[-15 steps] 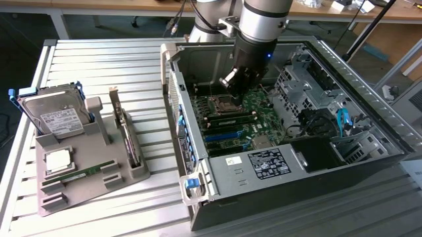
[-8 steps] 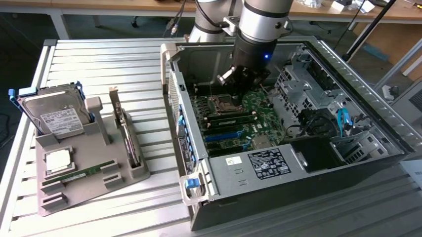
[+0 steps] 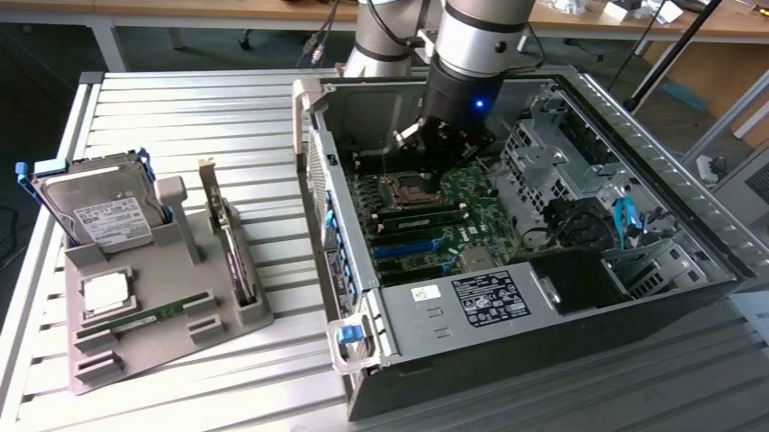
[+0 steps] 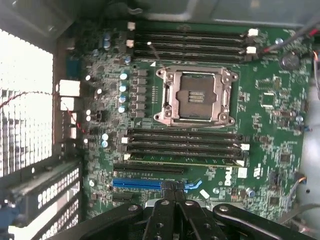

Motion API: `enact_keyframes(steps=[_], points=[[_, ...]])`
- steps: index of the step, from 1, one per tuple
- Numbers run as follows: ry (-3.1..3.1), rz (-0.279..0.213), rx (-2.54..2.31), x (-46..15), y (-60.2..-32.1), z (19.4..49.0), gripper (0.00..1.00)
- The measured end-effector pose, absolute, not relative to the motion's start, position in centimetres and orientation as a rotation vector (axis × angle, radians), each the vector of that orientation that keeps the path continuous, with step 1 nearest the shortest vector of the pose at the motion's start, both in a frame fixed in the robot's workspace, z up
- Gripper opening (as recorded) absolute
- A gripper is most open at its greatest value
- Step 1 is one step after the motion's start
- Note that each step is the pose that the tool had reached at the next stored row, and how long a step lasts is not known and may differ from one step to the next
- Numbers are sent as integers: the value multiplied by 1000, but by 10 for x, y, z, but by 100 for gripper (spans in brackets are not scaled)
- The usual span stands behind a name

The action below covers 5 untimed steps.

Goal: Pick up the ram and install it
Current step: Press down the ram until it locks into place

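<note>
In the exterior view, the open computer case (image 3: 505,270) lies on its side at the lower right of the frame, its power supply (image 3: 474,301) nearest the camera. To the lower left a grey holder tray (image 3: 162,306) rests on the slatted white table (image 3: 180,117). The tray carries a hard drive (image 3: 103,211) standing at its far end, a square silver processor (image 3: 106,292), a dark expansion card (image 3: 229,243) on edge, and the ram (image 3: 150,317), a slim green stick lying flat in a slot near the tray's front. The robot arm (image 3: 474,45) comes down from the top centre into the case, and its pincer (image 3: 435,148) hangs above the green motherboard (image 3: 445,216), well apart from the ram.

In the wrist view, the pincer (image 4: 175,192) sits at the bottom centre, its black fingers (image 4: 165,215) pressed together with nothing between them. Beyond it spreads the motherboard (image 4: 280,100), with the empty processor socket (image 4: 196,96) in the middle. One bank of black memory slots (image 4: 182,142) lies just below the socket and another (image 4: 190,45) near the top of the frame. A blue expansion slot (image 4: 137,183) lies at the lower centre, just beside the fingertips.
</note>
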<state>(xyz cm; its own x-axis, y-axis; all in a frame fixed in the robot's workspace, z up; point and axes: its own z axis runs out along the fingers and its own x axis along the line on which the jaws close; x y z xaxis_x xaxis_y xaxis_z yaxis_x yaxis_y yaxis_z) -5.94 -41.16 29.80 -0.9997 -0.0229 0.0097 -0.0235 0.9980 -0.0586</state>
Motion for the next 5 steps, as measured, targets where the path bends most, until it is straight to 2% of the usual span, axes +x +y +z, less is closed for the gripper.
enact_keyframes(steps=[5], points=[[-3130,92,-38,-59,-412,298,11]])
